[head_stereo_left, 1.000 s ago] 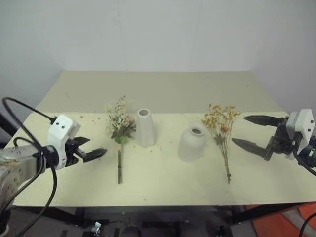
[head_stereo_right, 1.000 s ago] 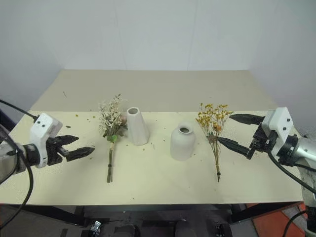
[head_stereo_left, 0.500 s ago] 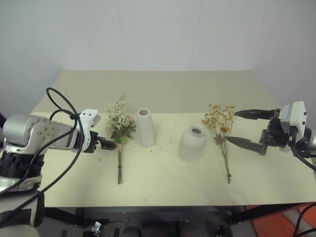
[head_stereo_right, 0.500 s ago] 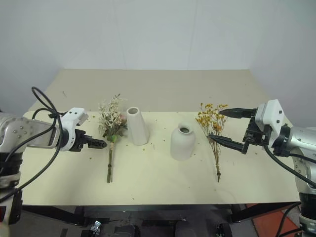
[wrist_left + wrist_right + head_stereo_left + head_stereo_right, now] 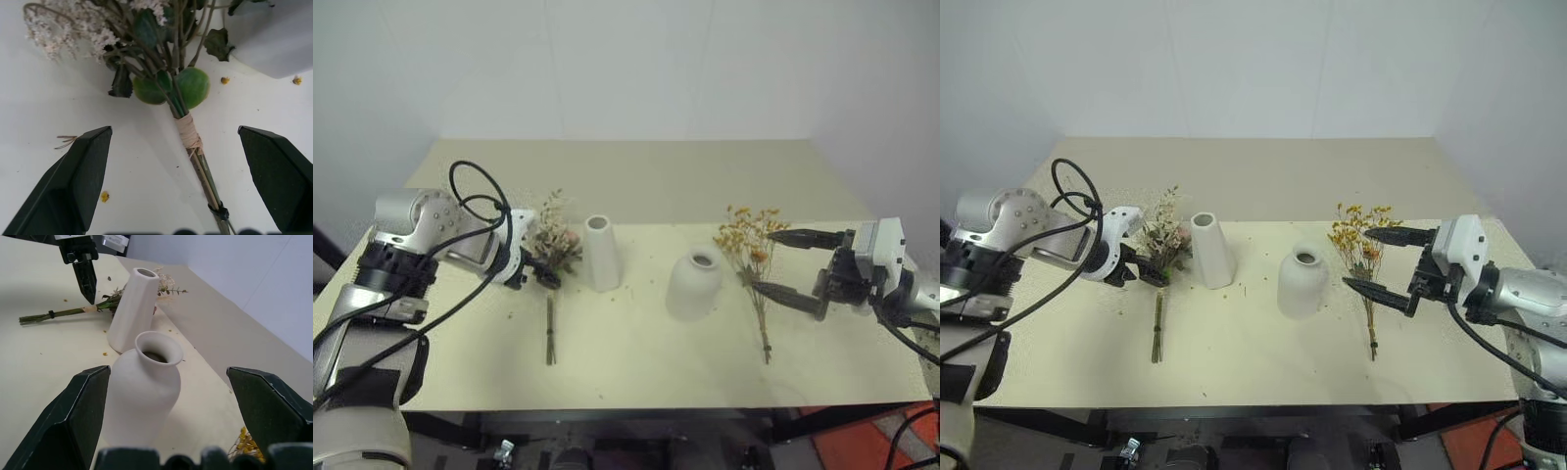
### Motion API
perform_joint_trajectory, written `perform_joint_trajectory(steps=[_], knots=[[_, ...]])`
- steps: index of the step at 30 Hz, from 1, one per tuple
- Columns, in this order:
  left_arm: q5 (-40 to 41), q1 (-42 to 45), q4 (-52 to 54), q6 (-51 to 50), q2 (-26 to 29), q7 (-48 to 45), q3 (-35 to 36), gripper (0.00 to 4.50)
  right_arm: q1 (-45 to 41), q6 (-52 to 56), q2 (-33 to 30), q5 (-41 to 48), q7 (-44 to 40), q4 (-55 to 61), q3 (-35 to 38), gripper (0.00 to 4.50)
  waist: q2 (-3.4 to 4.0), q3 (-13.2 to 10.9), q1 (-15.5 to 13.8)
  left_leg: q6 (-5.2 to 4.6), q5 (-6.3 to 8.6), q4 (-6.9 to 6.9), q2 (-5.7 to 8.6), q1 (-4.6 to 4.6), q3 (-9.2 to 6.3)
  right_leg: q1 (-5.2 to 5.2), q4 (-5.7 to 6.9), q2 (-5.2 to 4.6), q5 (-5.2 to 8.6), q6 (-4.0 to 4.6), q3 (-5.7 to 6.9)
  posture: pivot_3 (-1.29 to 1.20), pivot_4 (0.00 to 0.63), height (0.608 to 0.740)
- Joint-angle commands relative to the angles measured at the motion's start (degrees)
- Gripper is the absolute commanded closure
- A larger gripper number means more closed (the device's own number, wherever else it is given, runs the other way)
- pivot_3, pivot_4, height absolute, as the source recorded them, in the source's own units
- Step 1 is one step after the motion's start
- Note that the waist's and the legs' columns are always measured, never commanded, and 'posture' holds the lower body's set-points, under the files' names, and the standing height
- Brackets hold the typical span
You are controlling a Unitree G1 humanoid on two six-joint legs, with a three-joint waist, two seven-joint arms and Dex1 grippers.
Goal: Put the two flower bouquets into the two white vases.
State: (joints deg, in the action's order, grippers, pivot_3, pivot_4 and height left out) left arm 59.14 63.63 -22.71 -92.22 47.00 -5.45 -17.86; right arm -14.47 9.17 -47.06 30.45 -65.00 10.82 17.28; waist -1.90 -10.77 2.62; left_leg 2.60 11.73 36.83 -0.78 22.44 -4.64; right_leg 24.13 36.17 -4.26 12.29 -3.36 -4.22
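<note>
Two vases (image 5: 601,253) (image 5: 693,284), two bouquets (image 5: 551,257) (image 5: 756,262) — all on one table (image 5: 636,186).

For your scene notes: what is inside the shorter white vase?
The shorter white vase shows a dark open mouth with no stems in it; deeper inside is hidden by its walls.

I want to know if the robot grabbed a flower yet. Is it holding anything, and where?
Nothing yet. The left pincer is open, with the tied stems of the rose bouquet between its fingers. The right pincer is open by the yellow bouquet.

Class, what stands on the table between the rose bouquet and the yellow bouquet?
Both white vases: the tall vase and the short vase, seen from the head views.
</note>
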Motion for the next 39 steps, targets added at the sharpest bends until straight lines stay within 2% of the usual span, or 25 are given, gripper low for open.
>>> perform_joint_trajectory(steps=[1,4,7,19,24,30,32,36,39], knots=[[2.05,2.46,-2.33,-0.28,-0.53,0.70,-2.37,0.00,0.46,-1.49,0.24,0.67,1.33,2.54,1.85,0.03,0.00,0.00,0.00,0.00,0.00,0.00,0.00,0.00,0.00,0.01,0.00,0.00,0.00,0.00,0.00,0.00,0.150,0.740],[2.97,3.04,-3.46,-0.28,-1.05,0.93,-3.92,0.00,1.04,-1.58,0.45,0.70,1.84,2.96,1.94,0.03,0.00,0.00,-0.11,0.00,0.00,0.00,0.00,0.02,0.00,0.02,0.00,0.01,0.00,0.00,0.01,0.00,0.150,0.740],[3.02,2.44,-4.20,-0.28,-1.76,1.30,-4.51,0.55,1.50,-1.59,0.49,0.88,2.20,3.31,2.02,0.00,0.00,0.00,-0.02,0.00,0.00,0.00,0.01,0.06,0.00,0.03,-0.04,-0.01,0.00,-0.01,0.00,0.00,0.150,0.740],[-1.98,1.03,-9.23,-0.28,-7.54,4.17,0.05,4.26,1.11,-1.55,0.54,1.07,2.68,3.42,1.54,0.00,0.00,0.00,-0.13,0.01,-0.01,0.01,0.03,0.04,-0.01,0.01,-0.02,-0.02,0.00,-0.01,0.00,0.00,0.150,0.740],[-6.19,1.28,-8.55,-0.28,-6.58,6.07,5.10,4.37,1.40,-1.63,0.44,1.12,2.52,3.38,1.80,0.00,-0.01,0.00,-0.03,0.01,-0.01,0.01,0.03,0.04,-0.01,0.02,-0.02,-0.02,-0.01,-0.02,0.00,0.00,0.150,0.740],[-16.09,0.83,-4.19,3.40,-3.98,8.24,16.44,4.37,1.49,-1.67,0.20,1.21,2.18,3.09,2.09,0.00,-0.01,-0.01,-0.02,0.01,-0.01,0.01,0.03,0.04,-0.01,0.03,-0.01,-0.02,-0.01,-0.02,0.00,0.00,0.150,0.740],[-17.93,-0.66,0.08,8.70,-3.39,6.35,19.27,4.37,1.11,-1.75,0.19,1.12,2.04,2.66,1.88,0.00,-0.01,-0.01,-0.02,0.02,-0.01,0.01,0.03,0.04,-0.01,0.03,-0.02,-0.02,-0.01,-0.02,0.00,0.00,0.150,0.740],[-18.72,-5.29,11.09,26.29,-4.96,-2.19,26.97,4.37,-0.81,-1.83,0.41,0.79,1.88,1.33,0.65,0.00,-0.02,-0.01,-0.41,0.10,-0.06,0.01,0.02,0.05,-0.01,0.01,-0.02,-0.06,-0.05,-0.01,0.02,0.00,0.150,0.740],[-19.61,-8.12,15.60,34.82,-5.96,-8.74,28.75,4.37,-1.74,-1.89,0.44,0.72,1.54,0.55,0.28,0.00,-0.02,-0.01,-0.64,0.16,-0.09,0.01,0.03,0.08,0.00,-0.01,-0.08,-0.08,-0.09,-0.03,0.03,0.00,0.150,0.740]])
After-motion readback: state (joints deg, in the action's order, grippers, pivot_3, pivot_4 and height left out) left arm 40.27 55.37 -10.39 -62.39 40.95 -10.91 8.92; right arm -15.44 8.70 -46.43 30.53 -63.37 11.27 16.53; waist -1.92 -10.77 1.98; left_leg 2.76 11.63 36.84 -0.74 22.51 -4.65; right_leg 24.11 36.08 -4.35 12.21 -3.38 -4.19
